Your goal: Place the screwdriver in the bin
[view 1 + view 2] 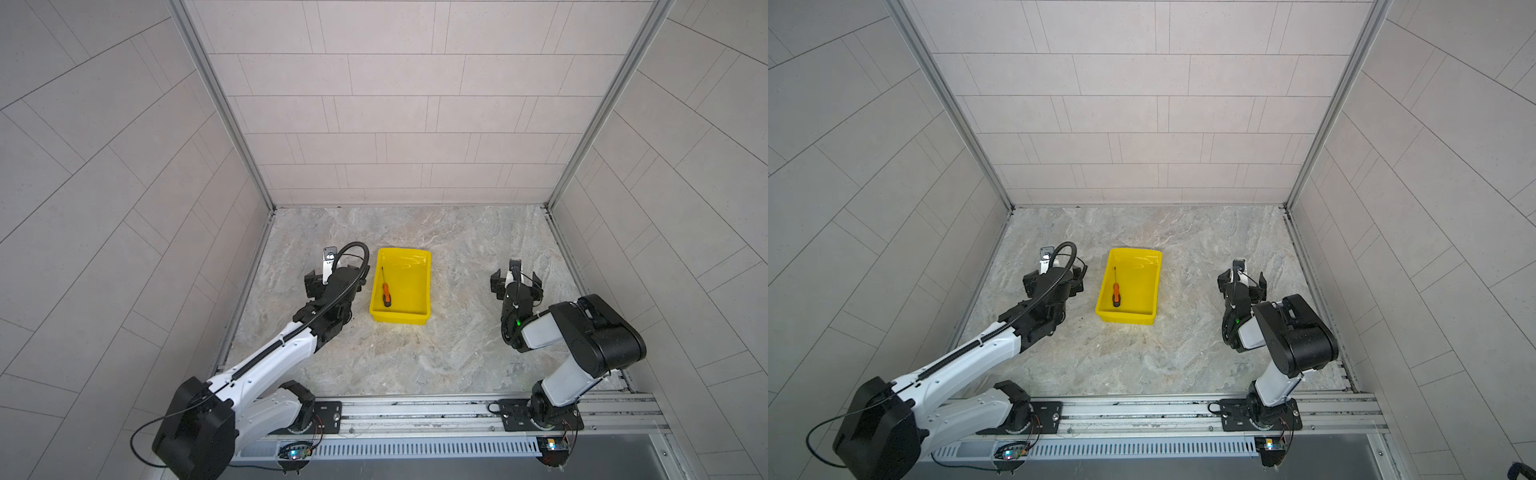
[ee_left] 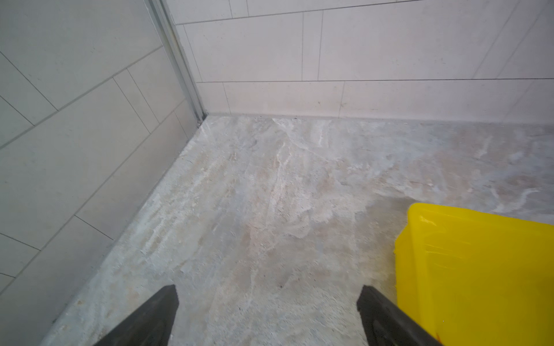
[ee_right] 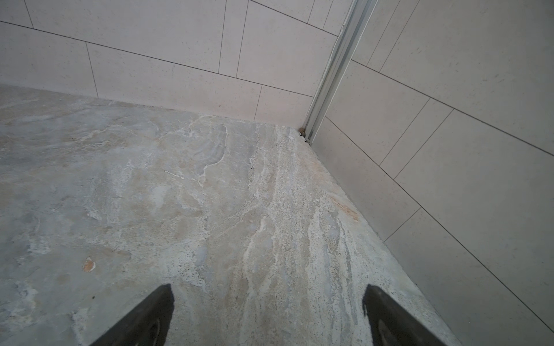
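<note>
Lying inside the bin (image 1: 409, 286) along its left wall, mid-frame in both top views, the screwdriver (image 1: 386, 293) looks delivered — so the left gripper (image 2: 266, 289) and right gripper (image 3: 266, 287) flank it, spread and empty.

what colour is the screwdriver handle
Orange, with a black end cap; the screwdriver shows best in a top view, lying in the yellow bin.

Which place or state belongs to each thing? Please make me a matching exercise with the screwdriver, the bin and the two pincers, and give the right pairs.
Things:
1. screwdriver
2. bin
3. left pincer
4. right pincer

Places or states:
A. open, over bare tabletop, away from the bin
B. lying inside the bin, orange handle
C. yellow, standing on the tabletop
D. open, close beside the bin's wall

Pairs: 1-B; 2-C; 3-D; 4-A
</note>
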Robot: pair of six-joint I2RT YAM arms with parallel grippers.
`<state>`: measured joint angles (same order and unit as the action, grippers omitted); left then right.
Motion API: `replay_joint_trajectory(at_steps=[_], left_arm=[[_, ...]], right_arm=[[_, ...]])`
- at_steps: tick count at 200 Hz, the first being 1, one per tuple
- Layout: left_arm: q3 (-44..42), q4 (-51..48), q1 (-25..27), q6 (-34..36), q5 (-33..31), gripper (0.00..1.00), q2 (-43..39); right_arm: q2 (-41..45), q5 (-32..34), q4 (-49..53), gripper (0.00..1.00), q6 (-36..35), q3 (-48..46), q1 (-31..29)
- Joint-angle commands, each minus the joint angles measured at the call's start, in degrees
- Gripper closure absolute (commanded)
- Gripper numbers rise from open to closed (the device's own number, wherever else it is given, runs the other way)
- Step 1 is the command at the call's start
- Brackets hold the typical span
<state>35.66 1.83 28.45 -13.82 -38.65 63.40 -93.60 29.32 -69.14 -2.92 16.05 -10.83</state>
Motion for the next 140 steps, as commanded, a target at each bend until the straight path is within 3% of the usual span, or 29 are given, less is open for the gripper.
replay_joint_trajectory(at_steps=[1,23,45,75,101,121,128,140], left_arm=[[2.3,1.6,-7.2,10.5,5.7,0.00,2.6],[4.3,-0.7,-14.3,9.0,9.3,0.00,6.7],[1.7,6.1,-18.5,11.3,12.4,0.00,9.6],[-3.3,20.3,-19.8,12.5,10.9,0.00,13.5],[-2.6,22.4,-20.6,13.4,15.4,0.00,18.5],[-3.5,28.2,-20.8,12.1,13.3,0.00,22.9],[-2.4,26.2,-21.0,11.2,13.5,0.00,23.1],[-1.8,25.5,-22.0,11.5,17.8,0.00,23.6]], right_arm=[[0.9,-0.1,0.1,0.01,0.2,0.0,0.1],[0.9,-0.1,0.1,0.01,0.2,0.1,0.1],[0.9,-0.1,0.1,0.01,0.2,0.0,0.1],[0.9,-0.1,0.1,0.01,0.2,0.0,0.1],[0.9,-0.1,0.1,0.01,0.2,0.0,0.1],[0.9,-0.1,0.1,0.01,0.3,0.0,0.1],[0.9,-0.1,0.2,0.01,0.2,0.0,0.1],[0.9,-0.2,0.4,0.01,0.3,0.2,0.1]])
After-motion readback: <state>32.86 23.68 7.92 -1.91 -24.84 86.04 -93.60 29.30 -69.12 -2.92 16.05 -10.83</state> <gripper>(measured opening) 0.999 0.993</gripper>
